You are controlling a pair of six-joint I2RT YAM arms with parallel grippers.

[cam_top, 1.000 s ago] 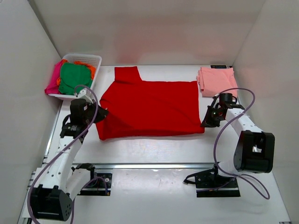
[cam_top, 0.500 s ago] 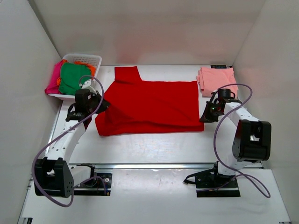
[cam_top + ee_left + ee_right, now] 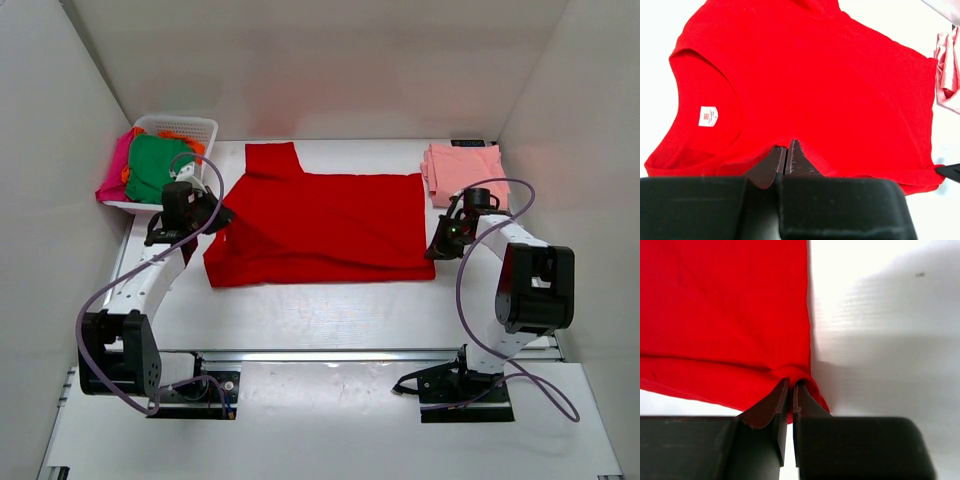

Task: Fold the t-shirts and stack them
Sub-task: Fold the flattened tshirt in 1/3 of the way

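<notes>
Green tee [image 3: 155, 165] fills the basket [image 3: 190, 121] at far left, with a magenta tee [image 3: 113, 178] hanging over its left side. Just right of it, the left gripper [image 3: 216, 217] has its fingers clamped together on the near left edge of the red tee [image 3: 330, 215], beside the collar [image 3: 710, 107]. That tee lies spread across the middle of the table [image 3: 320, 315]. The right gripper [image 3: 437, 247] is pinched tight on its near right corner. Far right, a folded pink tee [image 3: 462, 170] lies apart.

Over the last second both grippers have travelled away from the near side, carrying the red tee's near edge with them, so the cloth now looks narrower and ridged. I judge the lengthwise fold is under way but not yet laid down.
</notes>
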